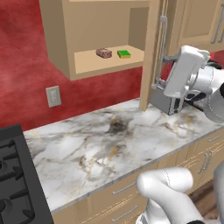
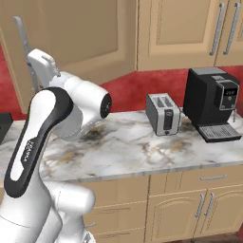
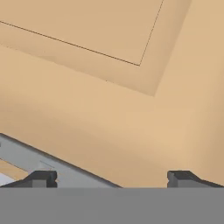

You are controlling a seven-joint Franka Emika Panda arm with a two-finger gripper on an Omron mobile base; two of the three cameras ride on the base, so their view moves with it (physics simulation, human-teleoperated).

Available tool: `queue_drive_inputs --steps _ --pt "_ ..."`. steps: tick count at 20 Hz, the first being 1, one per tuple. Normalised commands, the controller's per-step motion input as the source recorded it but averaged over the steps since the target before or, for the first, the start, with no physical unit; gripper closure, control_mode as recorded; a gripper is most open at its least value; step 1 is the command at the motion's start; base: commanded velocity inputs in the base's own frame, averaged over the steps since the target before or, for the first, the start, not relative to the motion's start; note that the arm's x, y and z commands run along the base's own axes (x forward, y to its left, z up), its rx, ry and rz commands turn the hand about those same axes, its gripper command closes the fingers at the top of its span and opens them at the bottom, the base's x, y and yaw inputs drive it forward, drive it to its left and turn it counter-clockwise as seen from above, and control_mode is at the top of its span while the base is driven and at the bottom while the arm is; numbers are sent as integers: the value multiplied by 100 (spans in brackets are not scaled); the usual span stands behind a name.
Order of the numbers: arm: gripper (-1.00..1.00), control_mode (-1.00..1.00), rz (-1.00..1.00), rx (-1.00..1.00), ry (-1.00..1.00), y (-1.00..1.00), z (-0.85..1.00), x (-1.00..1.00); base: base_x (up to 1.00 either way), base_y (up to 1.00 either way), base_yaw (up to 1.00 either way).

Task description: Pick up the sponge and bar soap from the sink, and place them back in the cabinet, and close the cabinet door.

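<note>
Left base view: the cabinet (image 1: 65,43) stands open above the marble counter (image 1: 100,144). On its shelf lie the bar soap (image 1: 104,53) and, just beside it to the right, the sponge (image 1: 124,54), the two apart from each other. Both items are therefore already stowed, and the step in hand is judged to be closing the cabinet door (image 1: 151,52). The door swings out edge-on toward the camera, with its silver bar handle (image 1: 162,48) on the outer face. The arm's white hand section sits against the handle side of the door, at the handle's lower half. A toaster (image 1: 168,104) stands on the counter directly beneath, partly hidden by the arm.

Right base view: the door (image 2: 71,42) presents its broad outer face, with the handle (image 2: 26,52) at the left. The arm reaches up to that handle. A coffee machine (image 2: 213,102) and the toaster (image 2: 163,114) stand well apart from the door's swing path.

Hand view: the gripper (image 3: 111,179) faces the door panel (image 3: 109,87) at very close range. The fingertips (image 3: 41,178) stand wide apart, holding nothing, and the handle bar (image 3: 48,164) crosses just above the left tip.

Procedure, as a judgement: push flat on the panel near the handle edge, farthest from the hinge, following the door's arc. Keep the fingers from snagging behind the bar, and keep the elbow above the toaster.
</note>
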Motion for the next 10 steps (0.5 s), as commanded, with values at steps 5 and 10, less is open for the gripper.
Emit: queue_drive_inputs --steps 5,10 --pt "-100 -100 -2 0 9 60 11 63 0 0 0" --pt "-100 -100 -3 0 11 55 6 69 0 0 0"
